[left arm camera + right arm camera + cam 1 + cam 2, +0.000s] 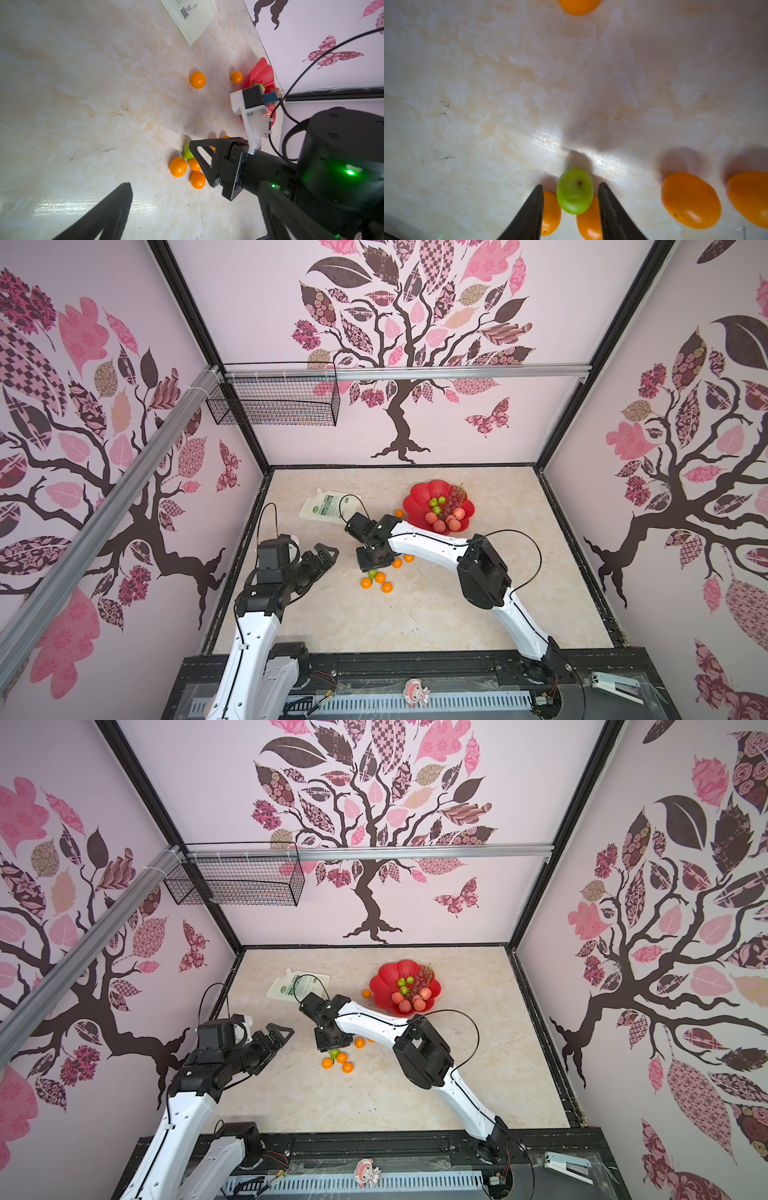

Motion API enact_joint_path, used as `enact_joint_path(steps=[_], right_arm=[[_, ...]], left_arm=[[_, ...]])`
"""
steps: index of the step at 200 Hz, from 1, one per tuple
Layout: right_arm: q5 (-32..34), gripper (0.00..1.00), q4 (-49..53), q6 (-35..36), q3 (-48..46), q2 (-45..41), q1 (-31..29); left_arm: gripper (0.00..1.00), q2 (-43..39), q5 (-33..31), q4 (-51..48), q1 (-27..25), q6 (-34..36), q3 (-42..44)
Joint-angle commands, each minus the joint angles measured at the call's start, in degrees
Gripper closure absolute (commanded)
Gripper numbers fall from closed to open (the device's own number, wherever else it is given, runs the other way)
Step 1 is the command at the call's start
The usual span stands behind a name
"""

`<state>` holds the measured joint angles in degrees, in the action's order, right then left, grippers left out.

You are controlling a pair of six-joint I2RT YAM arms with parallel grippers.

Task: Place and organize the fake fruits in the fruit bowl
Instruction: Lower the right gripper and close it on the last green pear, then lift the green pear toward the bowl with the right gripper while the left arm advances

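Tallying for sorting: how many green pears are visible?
4: three pears in the fruit bowl, one pear on the table at the right gripper; others may be hidden.

The pale marbled counter [436, 614] carries a white pouch [328, 506] at the back left and the red fruit bowl [417, 499] at the back right — a lone orange ball [399, 513] sits between them, just beside the bowl. Near the middle, a green pear [372, 573] lies close against three orange balls [380, 577], with two more orange balls [397, 563] just behind.
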<state>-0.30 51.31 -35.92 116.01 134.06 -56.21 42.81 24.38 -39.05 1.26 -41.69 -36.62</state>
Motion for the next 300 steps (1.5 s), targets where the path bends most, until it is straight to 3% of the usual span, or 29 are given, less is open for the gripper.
enact_joint_path(steps=[1, 300], right_arm=[[-0.4, 0.53, 3.1, 0.4, 2.5, 2.7, -0.4], [-0.4, 0.57, 8.7, 2.1, 10.1, 10.3, -0.9]], left_arm=[[0.02, -0.1, 0.6, 1.2, 0.2, 1.2, 1.6], [0.02, 0.3, 0.9, 1.7, 0.4, 1.4, 1.7]])
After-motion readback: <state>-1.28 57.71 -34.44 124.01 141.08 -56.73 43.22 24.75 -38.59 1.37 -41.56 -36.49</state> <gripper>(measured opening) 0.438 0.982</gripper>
